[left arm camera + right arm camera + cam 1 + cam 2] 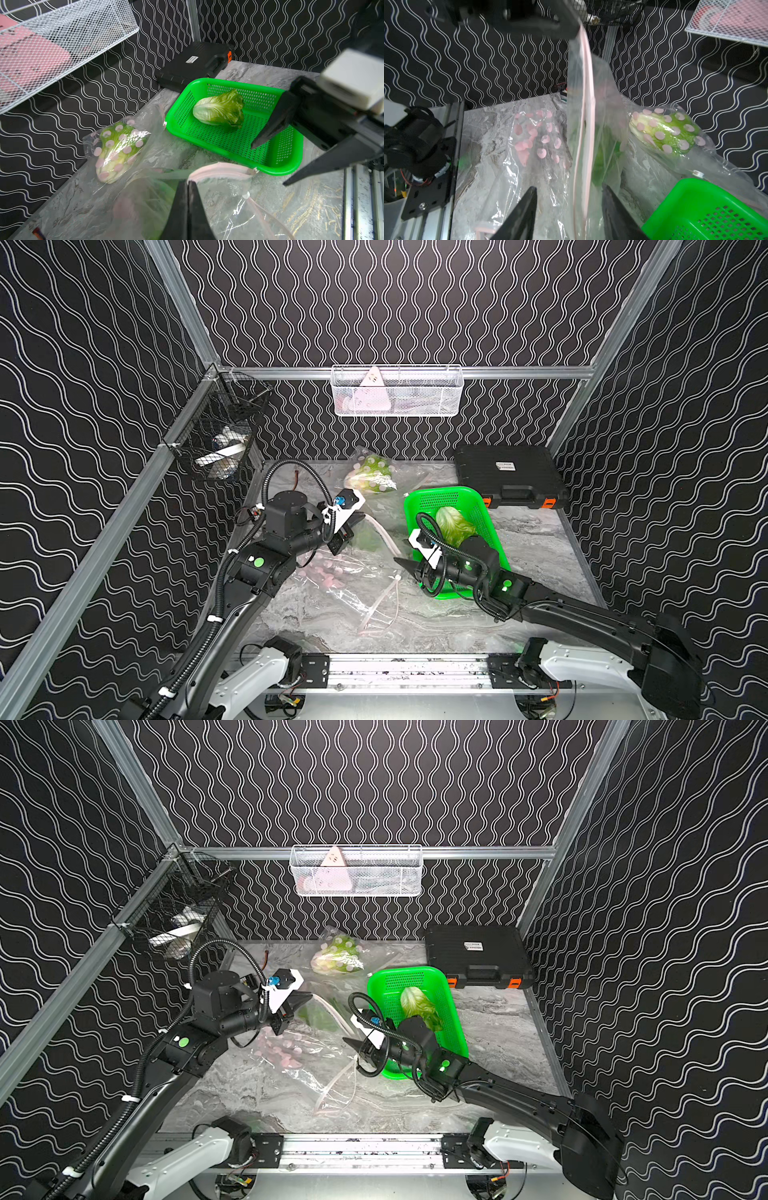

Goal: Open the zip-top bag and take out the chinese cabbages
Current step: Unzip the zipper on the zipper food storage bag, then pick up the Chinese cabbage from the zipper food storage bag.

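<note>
The left gripper (188, 184) was closed on the pink zip strip (220, 169) of the middle bag (577, 83), pinching one lip and holding it up off the table (540, 556). Through the plastic a green second cabbage (602, 158) showed inside this bag, low down near the middle of the table; in a top view it lay just right of the left gripper (368, 537).

The right gripper (569, 196) had its jaws apart, one finger on either side of the bag's hanging mouth, gripping nothing. From the left wrist camera its two fingers (268, 128) stood spread over the near-left corner of the basket (178, 116).

The green basket (419, 506) sat right of centre. A first cabbage (453, 524) lay loose in it on its side, out of any bag.

A third cabbage (372, 477) lay at the far middle of the table by the back wall, inside a far bag (708, 153) of clear plastic with pink dots. I could not tell whether that bag's zip was shut.

A flat bag (332, 572) with pink dots lay crumpled near and left of centre, beside the left arm, with no cabbage visible in it.

A black case (507, 472) lay in the far right corner, behind the basket.
</note>
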